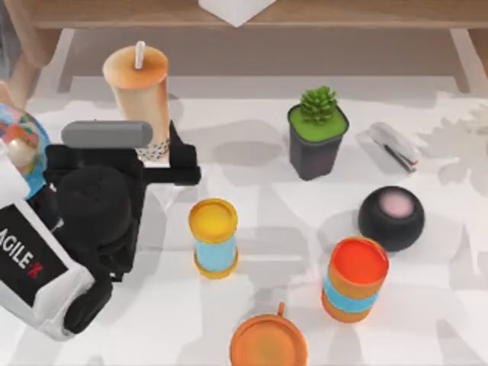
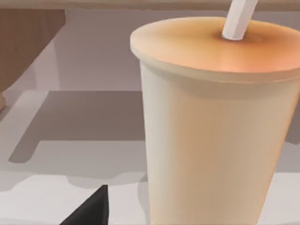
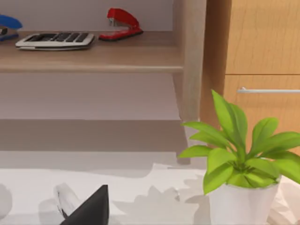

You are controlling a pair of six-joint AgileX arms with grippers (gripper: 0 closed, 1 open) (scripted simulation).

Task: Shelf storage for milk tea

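Left arm reaches to far left; left hand point(image 1: 160, 156) at the milk tea point(image 1: 140, 95) base, grip unclear.

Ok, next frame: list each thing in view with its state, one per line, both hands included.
milk tea: upright on the table, below the shelf, lidded, straw in
left hand: at the milk tea's base, grip unclear
right hand: parked, facing the shelf
shelf: board not yet holding the milk tea
yellow-lidded canister: upright, lidded
orange-lidded canister: upright, lidded
potted plant: upright
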